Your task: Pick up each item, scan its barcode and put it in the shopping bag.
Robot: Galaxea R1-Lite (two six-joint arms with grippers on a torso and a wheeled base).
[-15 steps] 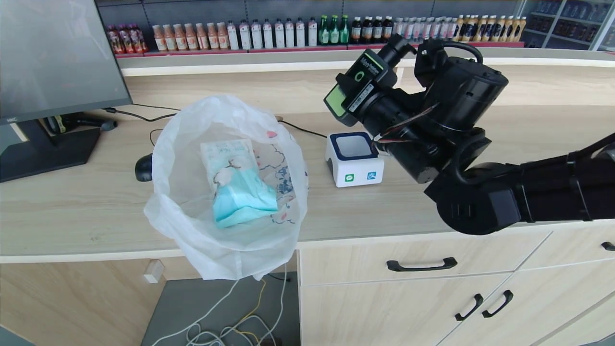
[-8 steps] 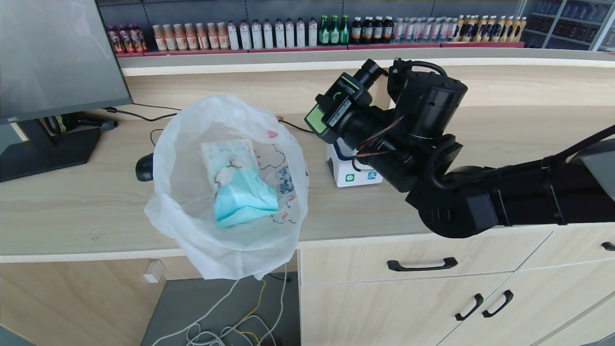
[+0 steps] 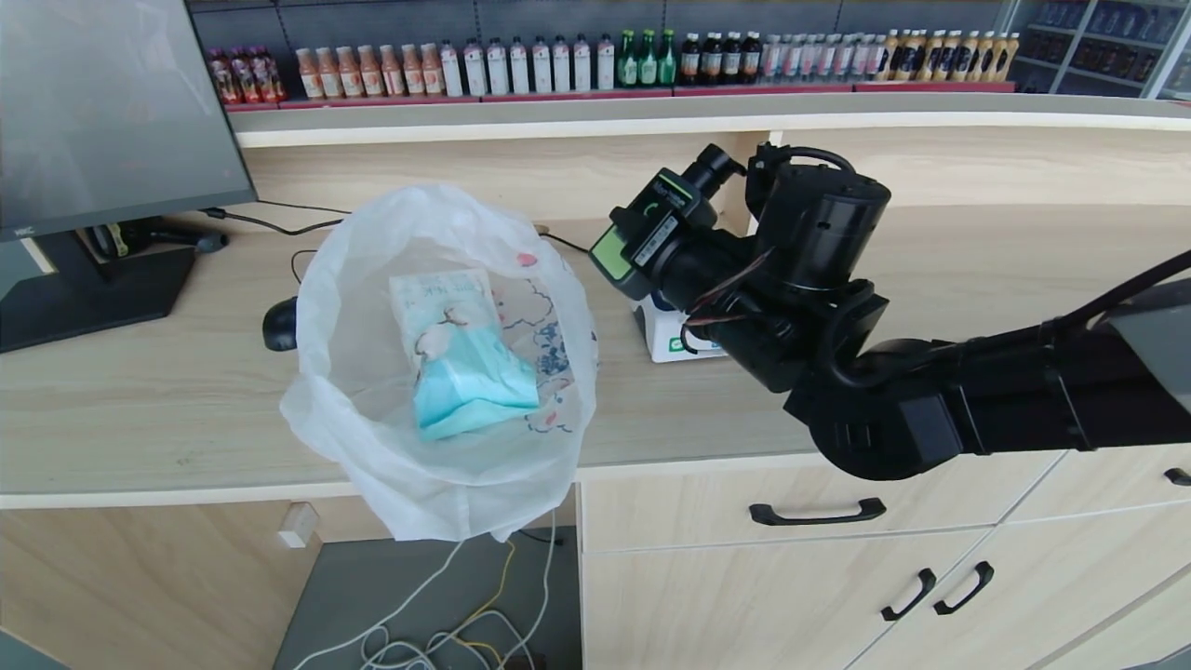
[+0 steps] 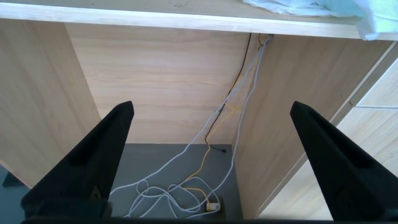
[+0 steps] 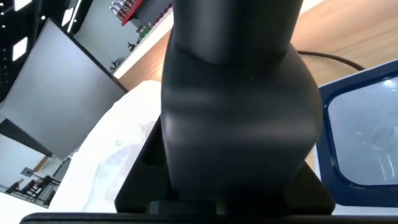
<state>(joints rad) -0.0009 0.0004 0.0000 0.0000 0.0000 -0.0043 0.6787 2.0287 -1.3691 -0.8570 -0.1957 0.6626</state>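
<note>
The right gripper [image 3: 690, 259] is clamping a dark bottle [image 3: 642, 233] with a green label and a black cap, its fingers closed against the bottle's body. It is holding the bottle tilted in the air, cap pointing away from the robot and the barcode strip on the label facing up and outward. In the right wrist view the bottle [image 5: 236, 118] is looming close, with the blue-rimmed window of the scanner [image 5: 367, 137] just past it.

The scanner [image 3: 665, 342], a small white box, is sitting on the counter [image 3: 140, 409] under the right gripper and is partly hidden by it. Just beside the scanner, toward the robot's left, the white shopping bag [image 3: 354, 409] is standing open at the counter's front edge, its bottom sagging over that edge. A pale blue soft pack [image 3: 461, 358] is lying inside it.

The left gripper [image 4: 211, 109] is hanging low in front of the open bay under the counter, its two fingers spread wide with nothing between them. Loose cables [image 4: 186, 186] are trailing on the floor of that bay.

Farther left, a black mouse [image 3: 278, 326] is resting near the bag and a monitor [image 3: 102, 102] is standing at the counter's end. Rows of drinks are lining the shelf [image 3: 595, 93] behind.
</note>
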